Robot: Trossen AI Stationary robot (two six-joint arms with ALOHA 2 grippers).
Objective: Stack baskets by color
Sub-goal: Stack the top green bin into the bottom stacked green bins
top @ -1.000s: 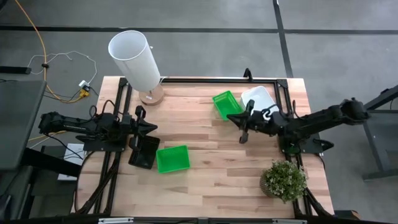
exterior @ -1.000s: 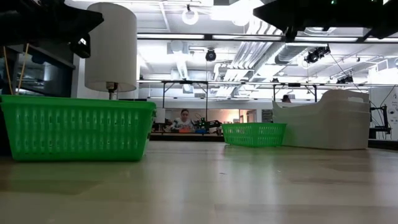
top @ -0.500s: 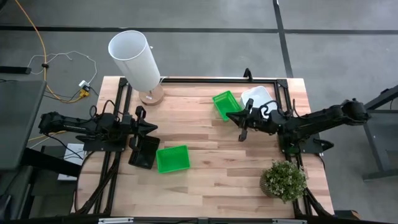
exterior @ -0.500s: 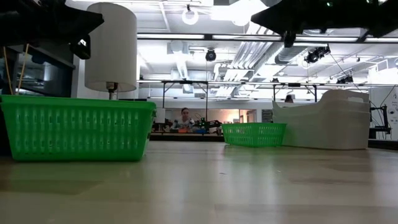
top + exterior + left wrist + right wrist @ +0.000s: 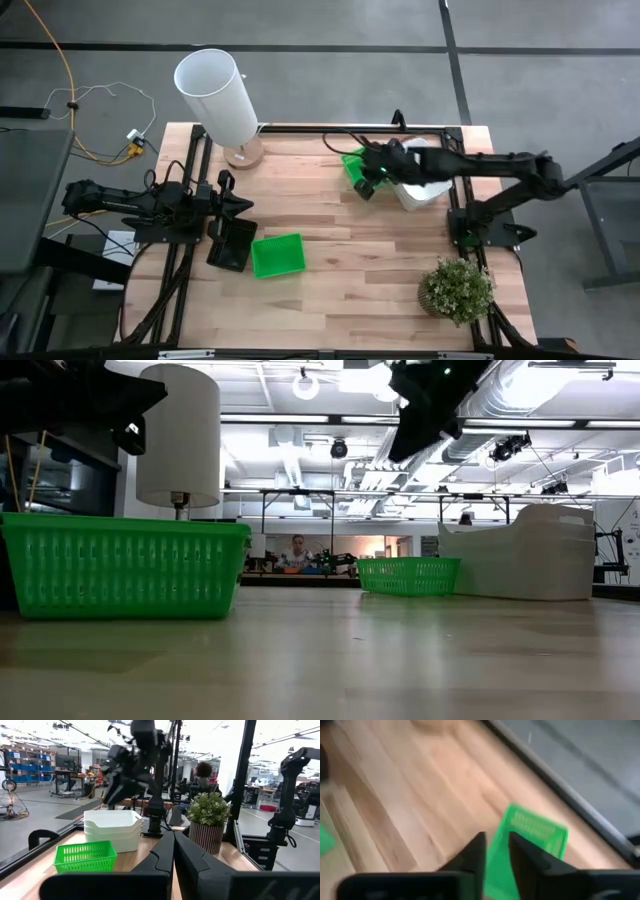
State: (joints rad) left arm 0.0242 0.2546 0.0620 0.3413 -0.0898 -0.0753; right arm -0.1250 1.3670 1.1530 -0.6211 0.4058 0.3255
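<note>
Two green baskets rest on the table: one near the middle (image 5: 277, 255) (image 5: 125, 565), one farther back (image 5: 354, 163) (image 5: 408, 575) (image 5: 85, 856) (image 5: 532, 835). Beside the far one stands a stack of white baskets (image 5: 418, 190) (image 5: 520, 555) (image 5: 112, 827). A black basket (image 5: 232, 243) lies at the left. My right gripper (image 5: 368, 182) (image 5: 425, 415) (image 5: 495, 840) hangs high over the far green basket, tipped downward, fingers a little apart, touching nothing. My left gripper (image 5: 243, 205) (image 5: 174, 837) waits shut and level above the black basket.
A tall white cylinder (image 5: 218, 95) (image 5: 178, 435) on a round wooden foot stands at the far left corner. A potted green plant (image 5: 456, 290) (image 5: 207, 817) sits at the near right. Bare wood lies between the two green baskets. A person sits in the room beyond.
My right gripper has swung down and toward the table's far left, from beside the white stack to above the far green basket, and has tipped from about level to pointing downward. Its arm now reaches across the white stack. The baskets have stayed put.
</note>
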